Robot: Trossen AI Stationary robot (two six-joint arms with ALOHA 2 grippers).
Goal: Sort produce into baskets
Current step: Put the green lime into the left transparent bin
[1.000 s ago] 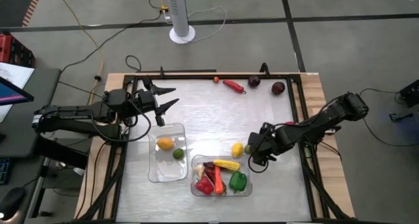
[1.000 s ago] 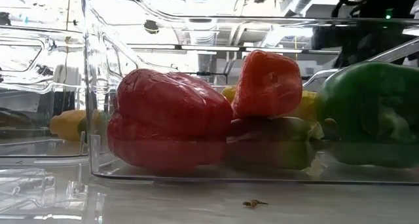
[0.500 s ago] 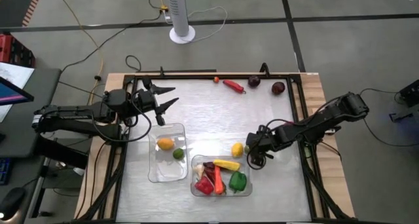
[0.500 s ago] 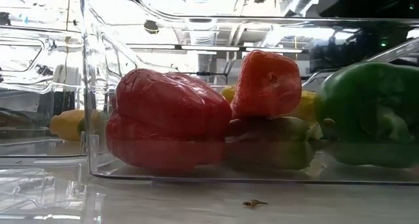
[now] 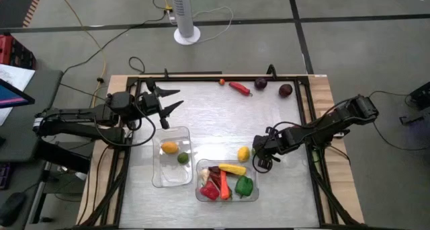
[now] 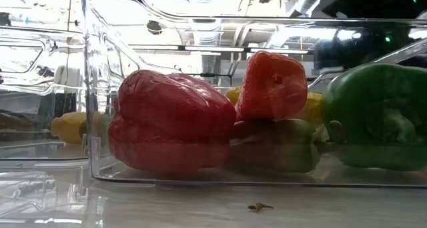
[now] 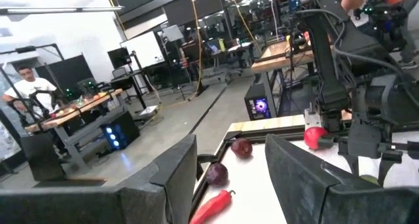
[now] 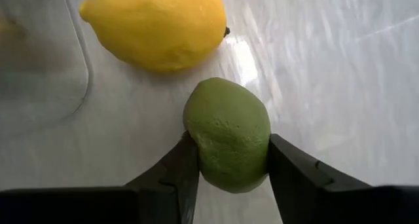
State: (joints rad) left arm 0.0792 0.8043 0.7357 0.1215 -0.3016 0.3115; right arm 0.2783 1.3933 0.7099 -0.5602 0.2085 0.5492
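the right gripper [image 8: 227,160] pinches a lime [image 8: 227,133] on the table [image 5: 269,119], just beside a lemon [image 8: 156,26]. the left gripper [image 5: 173,99] hangs open near the far-left corner.

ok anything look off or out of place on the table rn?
Nothing damaged or spilled. Unsorted strays: a red chilli and two dark purple rounds by the table's far edge, a lemon loose beside the right gripper, which pinches a lime. Left gripper waits open.
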